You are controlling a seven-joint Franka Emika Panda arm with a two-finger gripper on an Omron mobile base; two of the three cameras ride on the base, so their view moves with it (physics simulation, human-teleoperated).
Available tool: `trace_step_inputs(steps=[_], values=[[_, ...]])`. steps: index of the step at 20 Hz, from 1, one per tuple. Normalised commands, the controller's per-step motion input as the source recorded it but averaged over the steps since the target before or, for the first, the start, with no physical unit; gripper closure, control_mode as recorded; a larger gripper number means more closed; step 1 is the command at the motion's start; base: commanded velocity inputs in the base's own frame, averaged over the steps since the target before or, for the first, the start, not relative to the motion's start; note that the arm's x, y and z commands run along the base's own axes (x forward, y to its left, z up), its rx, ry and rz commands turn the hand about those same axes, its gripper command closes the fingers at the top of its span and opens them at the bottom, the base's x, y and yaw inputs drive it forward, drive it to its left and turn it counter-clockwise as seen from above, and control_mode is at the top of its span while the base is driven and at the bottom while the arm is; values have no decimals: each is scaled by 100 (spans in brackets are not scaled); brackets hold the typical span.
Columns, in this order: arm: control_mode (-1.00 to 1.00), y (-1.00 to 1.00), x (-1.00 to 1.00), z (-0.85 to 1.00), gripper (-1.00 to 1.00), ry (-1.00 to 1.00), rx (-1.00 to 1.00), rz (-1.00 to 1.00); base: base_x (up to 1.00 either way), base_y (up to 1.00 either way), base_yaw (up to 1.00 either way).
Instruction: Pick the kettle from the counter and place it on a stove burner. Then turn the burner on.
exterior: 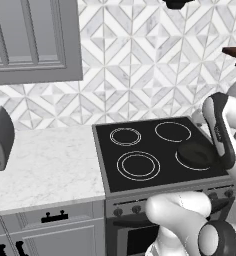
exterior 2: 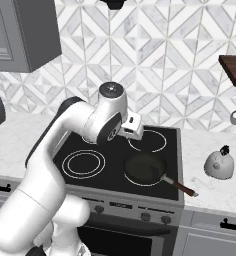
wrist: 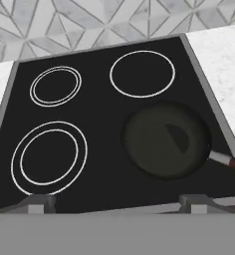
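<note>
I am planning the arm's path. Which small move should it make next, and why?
Probably swing the open, empty tool right toward the kettle. The kettle stands on the counter right of the cooktop, while the tool hangs above the frying pan.

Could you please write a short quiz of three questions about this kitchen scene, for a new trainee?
1. True or false: the kettle already stands on the large double-ringed stove burner.
2. Which thing lies on the cooktop's front right circle?
A) a toaster
B) the dark frying pan
C) a ladle
3. Fill in: the kettle stands on the counter to the ______ of the stove, seen in the right base view.

Key
1. False: the burner is bare, and the kettle is on the counter.
2. B
3. right
</note>
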Motion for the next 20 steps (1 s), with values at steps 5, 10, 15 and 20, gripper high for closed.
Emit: trace_step_inputs(steps=[5,10,15,20], values=[[-100,-80,0,-26,-100,0,0,-11,0,0,0],[-100,-82,0,-39,-100,0,-2,-11,0,0,0],[-100,-97,0,-33,-100,-1,0,-17,0,0,0],[-100,-97,0,-17,-100,0,0,-15,0,0,0]])
